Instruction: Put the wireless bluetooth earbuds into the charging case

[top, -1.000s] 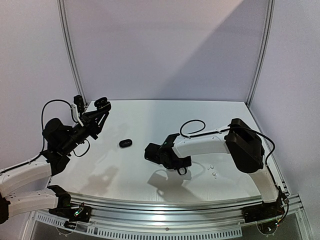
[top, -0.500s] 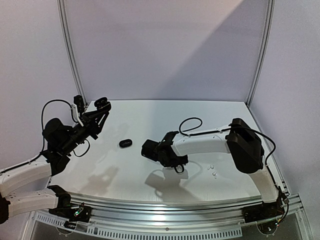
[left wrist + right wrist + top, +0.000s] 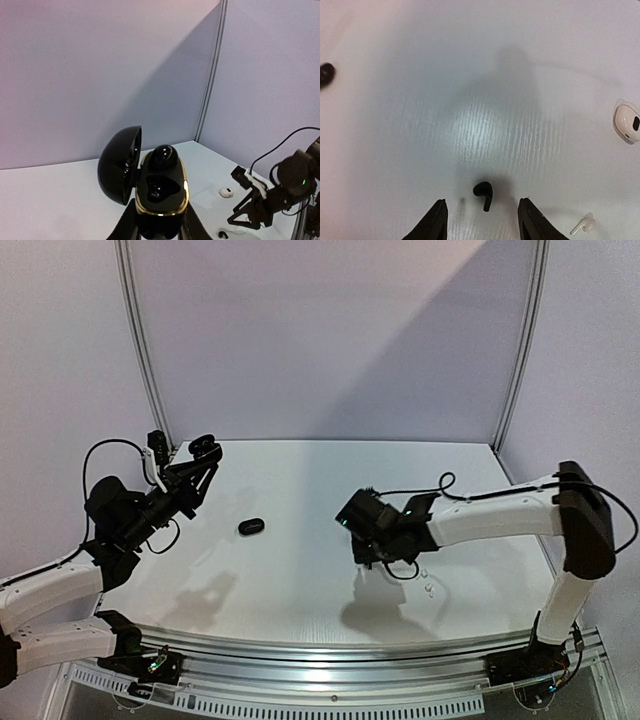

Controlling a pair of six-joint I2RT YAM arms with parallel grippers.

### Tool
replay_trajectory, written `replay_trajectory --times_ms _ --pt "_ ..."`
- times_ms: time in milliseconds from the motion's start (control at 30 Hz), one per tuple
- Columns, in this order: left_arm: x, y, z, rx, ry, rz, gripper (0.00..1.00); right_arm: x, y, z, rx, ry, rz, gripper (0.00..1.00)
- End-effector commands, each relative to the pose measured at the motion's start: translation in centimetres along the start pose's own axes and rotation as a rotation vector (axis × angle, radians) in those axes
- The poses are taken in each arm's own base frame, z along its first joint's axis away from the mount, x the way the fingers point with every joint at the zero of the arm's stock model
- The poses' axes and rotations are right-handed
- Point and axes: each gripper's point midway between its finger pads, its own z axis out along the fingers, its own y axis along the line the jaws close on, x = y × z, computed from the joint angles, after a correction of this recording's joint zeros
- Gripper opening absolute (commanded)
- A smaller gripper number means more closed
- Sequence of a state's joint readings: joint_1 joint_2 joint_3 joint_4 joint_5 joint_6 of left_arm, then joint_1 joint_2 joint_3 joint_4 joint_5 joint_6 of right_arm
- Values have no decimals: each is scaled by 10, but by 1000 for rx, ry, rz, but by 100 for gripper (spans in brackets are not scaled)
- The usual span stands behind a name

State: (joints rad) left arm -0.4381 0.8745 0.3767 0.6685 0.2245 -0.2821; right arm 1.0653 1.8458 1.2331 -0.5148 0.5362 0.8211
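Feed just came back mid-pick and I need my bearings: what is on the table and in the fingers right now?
open charging case: one, black with a gold rim, lid up, held above the table
seated earbud: one, glossy black, in the open case's far well
closed case: one, black, on the table left of centre
loose black earbud: one, lying on the table in the gap of the right arm's fingers, untouched
white earbud: one, on the table just right of that gap
white pod: one, on the table further right; cannot tell what it is
table: one, white
left fingers: black, shut on the open charging case
right fingers: black, open, low over the table
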Motion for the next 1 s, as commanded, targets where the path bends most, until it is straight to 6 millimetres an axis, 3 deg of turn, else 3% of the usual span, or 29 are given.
replay_trajectory --times_ms 0,200,400,533,967 --pt "-1 -1 -2 7 -8 6 0 -36 28 -29 -299 -36 29 51" --pt "-1 -1 -2 8 -6 4 0 -20 16 -12 -375 102 107 52" --pt "-2 -2 -2 9 -7 5 0 -7 22 4 -360 190 105 40" --pt "-2 -2 -2 9 -9 7 0 10 16 23 -316 241 115 37" --pt "-3 -2 -3 10 -11 8 0 27 -10 30 -203 286 116 36"
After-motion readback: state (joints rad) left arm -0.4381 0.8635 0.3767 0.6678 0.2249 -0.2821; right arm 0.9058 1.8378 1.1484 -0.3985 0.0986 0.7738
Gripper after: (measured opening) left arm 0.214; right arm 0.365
